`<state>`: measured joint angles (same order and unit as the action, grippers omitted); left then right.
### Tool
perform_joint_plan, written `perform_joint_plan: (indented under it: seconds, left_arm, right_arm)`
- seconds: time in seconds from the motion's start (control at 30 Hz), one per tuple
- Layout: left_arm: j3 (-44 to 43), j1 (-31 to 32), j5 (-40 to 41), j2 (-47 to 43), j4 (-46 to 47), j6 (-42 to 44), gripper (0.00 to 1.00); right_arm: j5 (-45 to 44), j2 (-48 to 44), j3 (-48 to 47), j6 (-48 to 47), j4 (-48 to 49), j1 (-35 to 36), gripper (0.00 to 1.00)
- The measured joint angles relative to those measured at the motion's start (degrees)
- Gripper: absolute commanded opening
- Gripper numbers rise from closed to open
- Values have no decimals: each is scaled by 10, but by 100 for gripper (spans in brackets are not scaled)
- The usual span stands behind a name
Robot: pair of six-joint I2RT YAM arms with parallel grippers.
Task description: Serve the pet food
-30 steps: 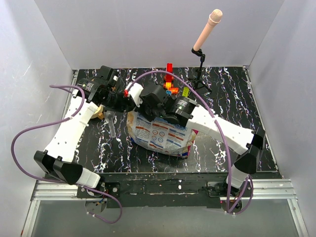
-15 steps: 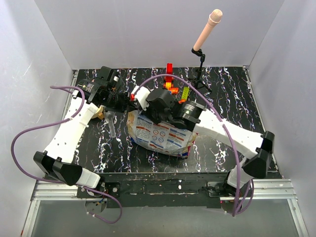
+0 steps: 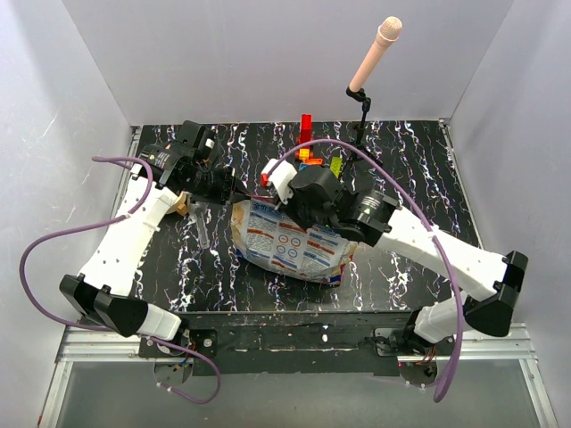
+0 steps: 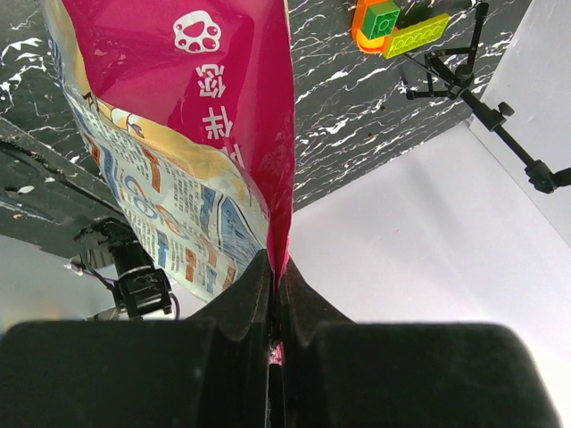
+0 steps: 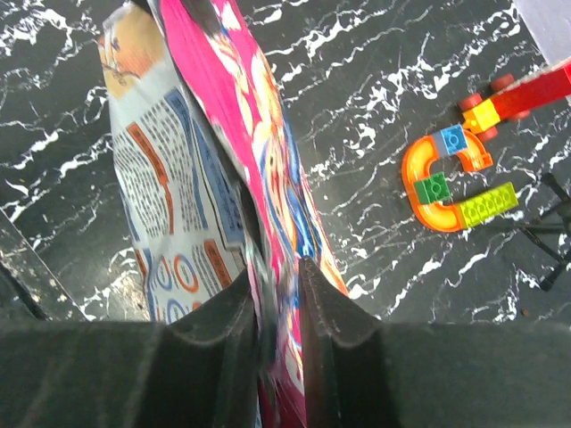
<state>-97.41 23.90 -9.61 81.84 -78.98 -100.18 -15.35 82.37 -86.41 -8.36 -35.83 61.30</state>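
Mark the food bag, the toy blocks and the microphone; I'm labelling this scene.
food bag (image 3: 290,242), top view, printed front panel.
toy blocks (image 5: 434,188), right wrist view, green block.
microphone (image 3: 373,58), top view, pink shaft.

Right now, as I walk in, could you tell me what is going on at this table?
Both arms are working on the pet food bag, which sits on the black marbled table between them. The left gripper is pinched shut on one edge of the bag. The right gripper straddles the bag's top edge with a finger close on either side, but I cannot tell whether it is truly gripping. I see no food poured out. The toy blocks lie behind the bag, untouched.
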Motion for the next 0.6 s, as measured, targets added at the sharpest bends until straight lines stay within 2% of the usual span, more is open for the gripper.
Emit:
perform_joint_plan:
  seconds: [0.1,0.13,0.17,0.2,0.43,0.47,0.6]
  left_arm:
    - [2,-1,0,0,2,-1,0]
    - [2,-1,0,0,2,-2,0]
    - [2,-2,0,0,2,-2,0]
    - [2,-2,0,0,2,-2,0]
    - [3,-2,0,0,6,-2,0]
    - [3,-2,0,0,6,-2,0]
    - [3,-2,0,0,5,-2,0]
  right_arm:
    - [-8,-27,19,-8,-15,-4,26]
    - [-10,-33,22,-10,-21,-5,21]
    - [-11,-37,24,-13,-27,-5,5]
    - [-11,-38,24,-17,-32,-5,1]
    - [-8,-38,26,-33,-37,-4,3]
    - [-8,-39,26,-35,-37,-5,15]
    - [-9,-54,41,-39,-42,-8,23]
